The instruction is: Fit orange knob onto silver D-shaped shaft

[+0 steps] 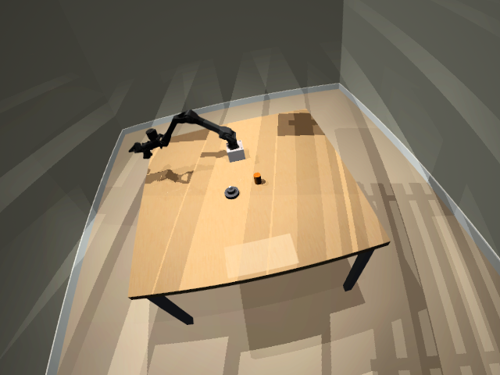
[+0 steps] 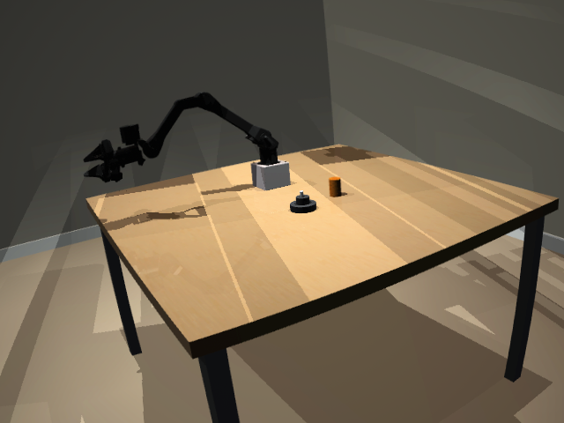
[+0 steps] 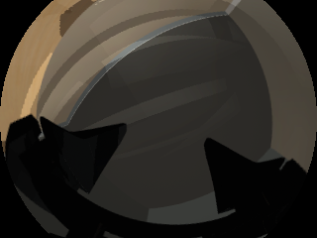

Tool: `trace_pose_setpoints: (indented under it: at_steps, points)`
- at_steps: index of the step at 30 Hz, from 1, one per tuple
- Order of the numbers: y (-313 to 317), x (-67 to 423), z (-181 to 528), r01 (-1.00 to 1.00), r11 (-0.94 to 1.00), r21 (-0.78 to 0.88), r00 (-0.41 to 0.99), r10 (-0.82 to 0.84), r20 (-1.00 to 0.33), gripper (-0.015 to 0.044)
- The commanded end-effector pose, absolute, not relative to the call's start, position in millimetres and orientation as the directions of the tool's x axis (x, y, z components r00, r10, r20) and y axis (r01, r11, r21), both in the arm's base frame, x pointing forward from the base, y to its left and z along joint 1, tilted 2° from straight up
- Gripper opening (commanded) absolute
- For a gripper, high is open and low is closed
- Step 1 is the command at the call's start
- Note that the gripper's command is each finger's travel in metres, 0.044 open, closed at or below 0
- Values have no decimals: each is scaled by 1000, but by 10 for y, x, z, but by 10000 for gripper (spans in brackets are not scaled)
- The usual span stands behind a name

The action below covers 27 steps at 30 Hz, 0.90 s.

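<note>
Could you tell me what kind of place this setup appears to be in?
Probably a bare test room for a tabletop assembly trial: one wooden table on dark legs in a corner of plain grey walls, carrying only the arm's grey base block, a round pedestal and an orange knob.
</note>
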State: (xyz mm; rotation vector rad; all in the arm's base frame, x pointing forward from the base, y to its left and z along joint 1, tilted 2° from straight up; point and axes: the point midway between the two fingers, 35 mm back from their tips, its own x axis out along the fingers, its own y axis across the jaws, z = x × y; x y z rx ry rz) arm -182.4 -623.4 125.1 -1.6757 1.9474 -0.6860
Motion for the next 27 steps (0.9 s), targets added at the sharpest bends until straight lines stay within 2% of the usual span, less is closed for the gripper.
trace_pose_setpoints:
  at_steps: [1, 8, 16, 23, 27]
  points:
    - [-6318, -1197, 1156, -681, 120, -723, -49, -992, -118, 440]
    - [-6273, 86, 1041, -549, 150, -822, 138, -954, -266, 440]
    - [-5829, 1470, 923, -440, 268, -857, 326, -841, -431, 440]
    - [-5184, 2424, 848, -359, 432, -828, 427, -712, -557, 440]
    - [-4815, 2803, 813, -349, 503, -791, 462, -641, -612, 440]
